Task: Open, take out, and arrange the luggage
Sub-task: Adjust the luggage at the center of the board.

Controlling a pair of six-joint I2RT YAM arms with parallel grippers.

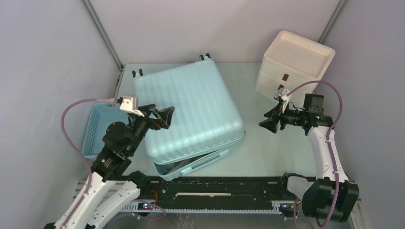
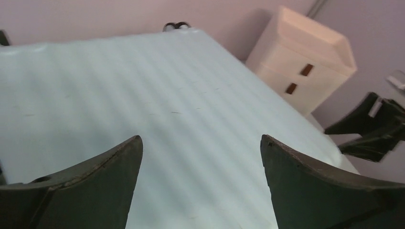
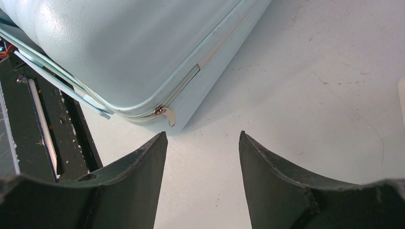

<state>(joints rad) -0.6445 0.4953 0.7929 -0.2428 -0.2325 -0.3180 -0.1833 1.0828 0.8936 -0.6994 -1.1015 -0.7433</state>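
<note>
The luggage (image 1: pixel 191 107), a pale mint ribbed hard-shell suitcase, lies flat on the table with its wheels (image 1: pixel 205 57) at the far side. Its upper shell sits askew over the lower one, with a gap along the near edge (image 1: pixel 191 164). My left gripper (image 1: pixel 165 118) hovers open over the lid's left part; in the left wrist view the left gripper (image 2: pixel 200 138) has only ribbed shell (image 2: pixel 143 86) beneath and holds nothing. My right gripper (image 1: pixel 270 118) stands open to the right of the case. In the right wrist view the right gripper (image 3: pixel 203 134) is over bare table, just short of the zip pull (image 3: pixel 165 114) at the corner of the luggage (image 3: pixel 124 47).
A small blue slatted basket (image 1: pixel 98 126) sits left of the suitcase, partly under my left arm. A cream-white box (image 1: pixel 293 64) with brown drawer tabs stands at the back right. A black rail (image 1: pixel 215 188) runs along the near table edge. Grey walls close in on both sides.
</note>
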